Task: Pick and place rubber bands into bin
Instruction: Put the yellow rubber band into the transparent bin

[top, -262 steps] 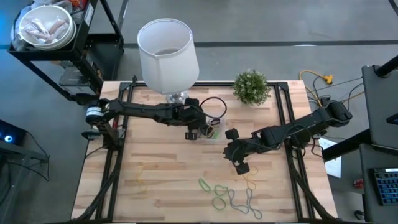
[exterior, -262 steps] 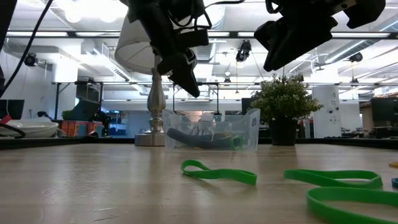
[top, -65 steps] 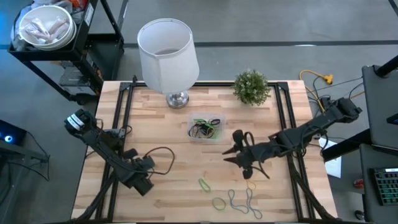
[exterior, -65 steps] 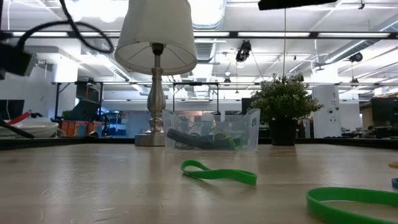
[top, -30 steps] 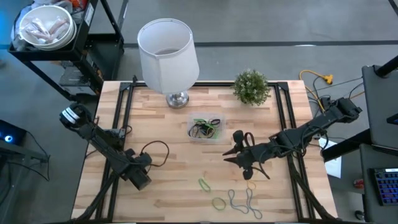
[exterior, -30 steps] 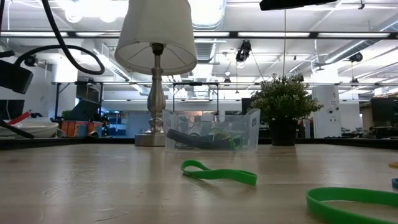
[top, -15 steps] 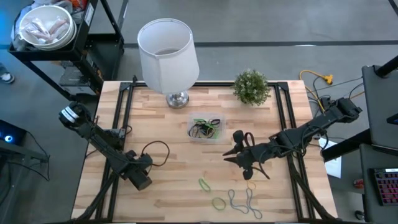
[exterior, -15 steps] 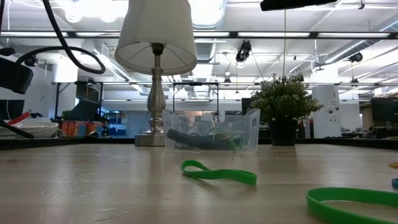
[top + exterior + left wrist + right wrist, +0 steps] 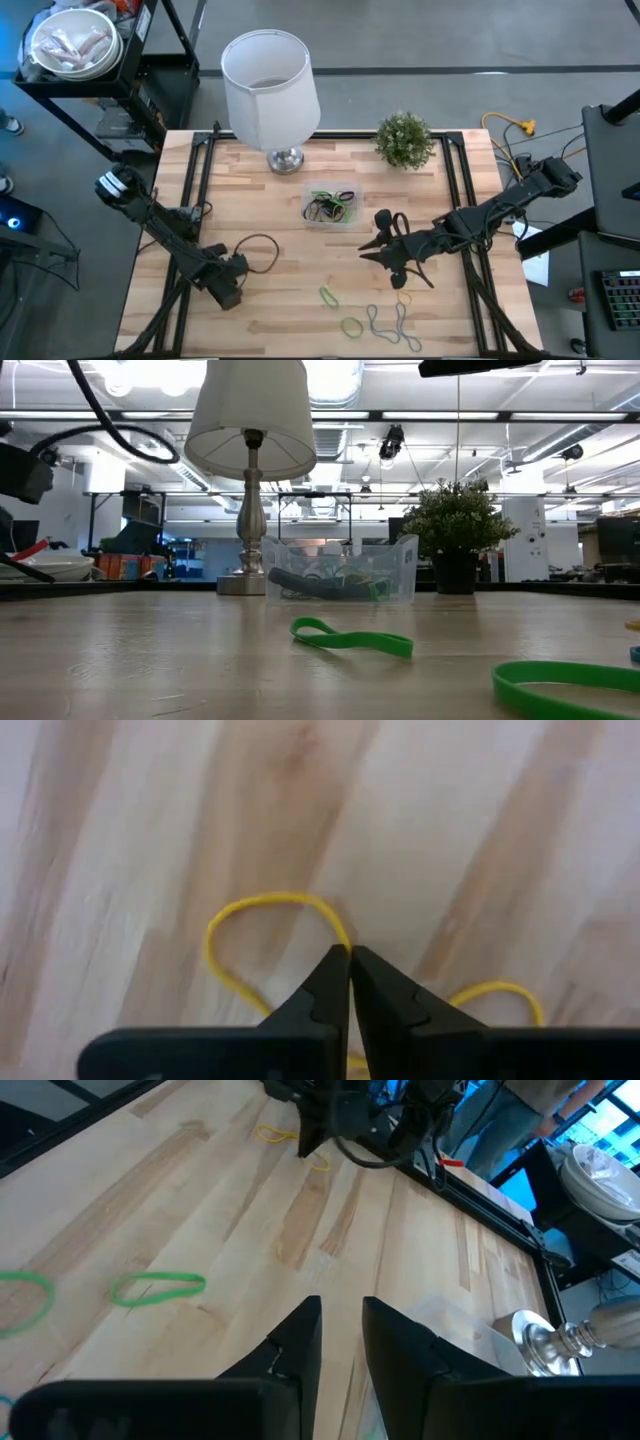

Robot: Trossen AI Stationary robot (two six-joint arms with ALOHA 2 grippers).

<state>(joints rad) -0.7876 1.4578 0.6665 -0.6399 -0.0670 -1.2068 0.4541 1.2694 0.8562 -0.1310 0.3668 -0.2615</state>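
Observation:
My left gripper [image 9: 350, 958] points down over the table's near left, shut on a yellow rubber band [image 9: 262, 906]; the right wrist view shows this gripper [image 9: 305, 1142] and band [image 9: 270, 1132] far off. My right gripper [image 9: 340, 1320] hovers open right of centre [image 9: 368, 248] with nothing between its fingers. The clear bin [image 9: 332, 207] sits mid-table with several bands inside [image 9: 340, 572]. Green [image 9: 329, 296], grey [image 9: 385, 320] and yellow [image 9: 403, 298] rubber bands lie flat near the front edge. My left gripper pinches the yellow band between its two fingertips at a spot along its middle [image 9: 343, 938]. The fingers come from above, pointing down. A loop of the band spreads out to each side of them, slack and flat on the wood [image 9: 495, 990].
A white lamp [image 9: 268, 80] and a small potted plant [image 9: 404, 140] stand at the far edge. Two green bands [image 9: 352, 638] lie close to the low camera. Black frame rails [image 9: 190, 200] run along the table's left and right sides.
My left hand has moved from over the clear bin down to the table's near left, and its cable loop has moved with it. My right arm has risen a little.

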